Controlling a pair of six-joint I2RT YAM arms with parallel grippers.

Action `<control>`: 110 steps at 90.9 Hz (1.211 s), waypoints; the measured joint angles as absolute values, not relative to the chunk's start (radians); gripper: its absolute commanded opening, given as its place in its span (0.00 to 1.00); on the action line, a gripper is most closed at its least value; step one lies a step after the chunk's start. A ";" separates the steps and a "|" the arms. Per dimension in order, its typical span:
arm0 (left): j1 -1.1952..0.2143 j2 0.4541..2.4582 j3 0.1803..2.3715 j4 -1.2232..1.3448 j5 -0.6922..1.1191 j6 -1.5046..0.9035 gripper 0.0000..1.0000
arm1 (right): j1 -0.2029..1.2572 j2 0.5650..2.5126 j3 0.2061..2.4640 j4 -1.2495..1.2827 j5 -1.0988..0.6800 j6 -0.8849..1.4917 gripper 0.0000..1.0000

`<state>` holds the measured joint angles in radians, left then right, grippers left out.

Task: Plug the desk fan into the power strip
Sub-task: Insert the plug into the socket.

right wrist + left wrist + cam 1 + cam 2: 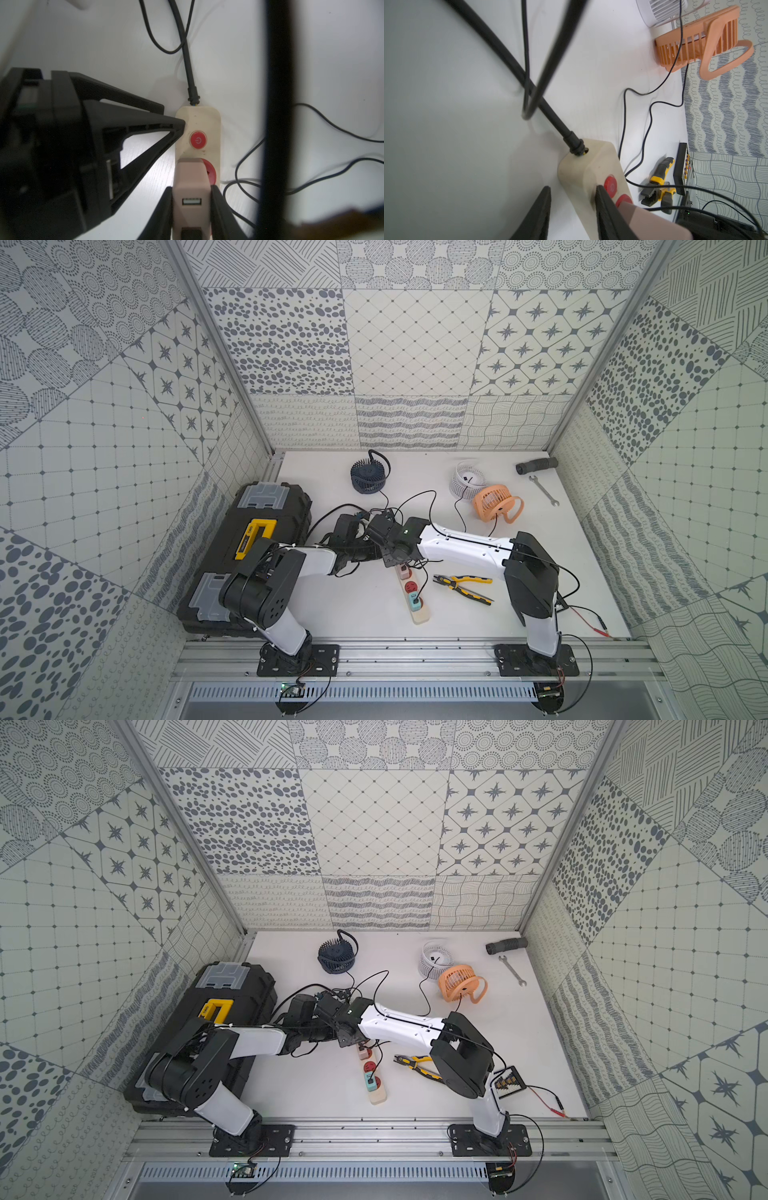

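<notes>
The cream power strip (417,614) lies on the white table between my arms, its black cord (188,62) leaving the far end. A pinkish-beige adapter plug (190,180) stands in the socket beside the red switch (198,140). My right gripper (191,189) is shut on its two sides. My left gripper (572,191) is open: one finger (604,207) lies against the strip's switch end, the other over the table. Three desk fans stand at the back: dark blue (370,477), white (467,481), orange (496,504). Which fan's cable ends in the plug I cannot tell.
A teal adapter (414,600) sits in a nearer socket. Yellow pliers (465,585) lie right of the strip. A black-and-yellow toolbox (253,539) fills the left side. A wrench (543,490) and a black cylinder (536,465) lie at the back right. Thin black cables (625,124) loop over the table.
</notes>
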<state>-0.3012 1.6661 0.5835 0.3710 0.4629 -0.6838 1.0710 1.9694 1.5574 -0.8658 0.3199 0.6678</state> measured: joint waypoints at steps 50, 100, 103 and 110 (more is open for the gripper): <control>-0.301 1.670 0.584 0.374 0.467 -0.683 0.37 | 1.089 1.932 1.427 -0.743 0.351 0.659 0.00; -0.301 1.678 0.583 0.392 0.470 -0.684 0.37 | 1.111 1.934 1.383 -0.685 0.405 0.684 0.00; -0.301 1.678 0.583 0.392 0.469 -0.684 0.37 | 1.110 1.930 1.374 -0.677 0.402 0.691 0.00; -0.301 1.674 0.582 0.391 0.466 -0.684 0.37 | 1.110 1.924 1.361 -0.662 0.400 0.704 0.00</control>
